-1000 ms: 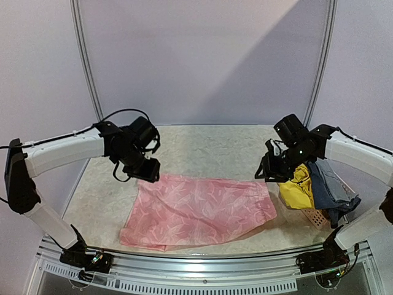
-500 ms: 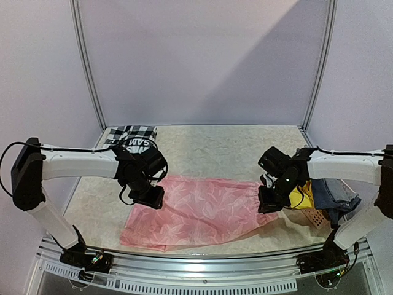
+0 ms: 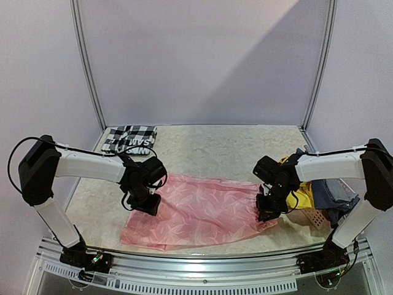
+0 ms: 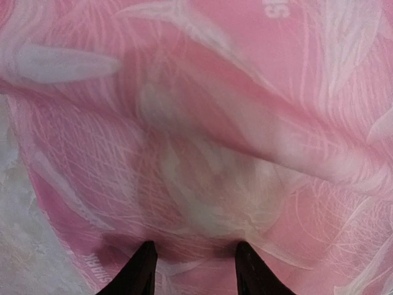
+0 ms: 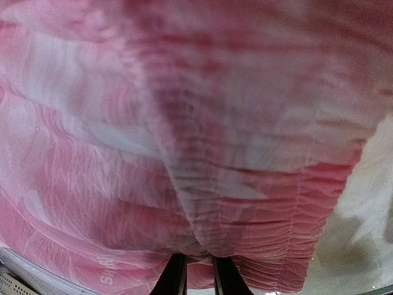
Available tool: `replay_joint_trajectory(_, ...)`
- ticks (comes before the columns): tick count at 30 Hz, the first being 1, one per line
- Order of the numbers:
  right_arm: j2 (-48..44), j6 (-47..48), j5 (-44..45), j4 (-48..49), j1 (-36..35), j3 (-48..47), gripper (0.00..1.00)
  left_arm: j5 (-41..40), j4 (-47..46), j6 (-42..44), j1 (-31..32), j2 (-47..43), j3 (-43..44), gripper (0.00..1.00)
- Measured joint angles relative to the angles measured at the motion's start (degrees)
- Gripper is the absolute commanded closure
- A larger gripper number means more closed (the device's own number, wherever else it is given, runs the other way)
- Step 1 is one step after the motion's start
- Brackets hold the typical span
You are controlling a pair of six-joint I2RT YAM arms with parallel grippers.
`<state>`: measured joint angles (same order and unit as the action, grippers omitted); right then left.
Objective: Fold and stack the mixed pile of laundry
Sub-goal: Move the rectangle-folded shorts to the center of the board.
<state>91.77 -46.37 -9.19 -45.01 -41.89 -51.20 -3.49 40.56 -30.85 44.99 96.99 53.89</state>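
A basket [image 3: 317, 217] holds yellow garment [image 3: 305, 196] and blue-grey garment [image 3: 334, 193].

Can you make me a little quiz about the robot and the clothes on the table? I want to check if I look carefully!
1. True or false: the checked shirt lies at the far left of the table, apart from the pink garment.
2. What is the right gripper pinching? A) a yellow garment B) the pink garment C) the checked shirt
3. Fill in: the ___ gripper's fingers stand wider apart.

Key
1. True.
2. B. A ridge of pink cloth is bunched between its fingers.
3. Left. The left gripper is partly open on the pink garment.
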Motion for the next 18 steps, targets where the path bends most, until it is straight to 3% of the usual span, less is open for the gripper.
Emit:
replay_joint_trajectory(6,3.78,0.11,-1.01,-0.48,0.00,-4.74,0.82,-0.66,-0.96,1.16,-4.02,-0.02,-0.42,0.55)
replay_joint_trajectory(10,5.53,0.59,-1.44,-1.60,0.00,-10.64,0.73,-1.64,-1.01,2.75,-8.22,-0.46,-0.85,0.55)
replay_joint_trajectory(18,5.44,3.30,-2.97,-3.02,0.87,-22.71,0.34,-6.05,2.43,6.73,-12.46,-0.66,-0.04,0.53)
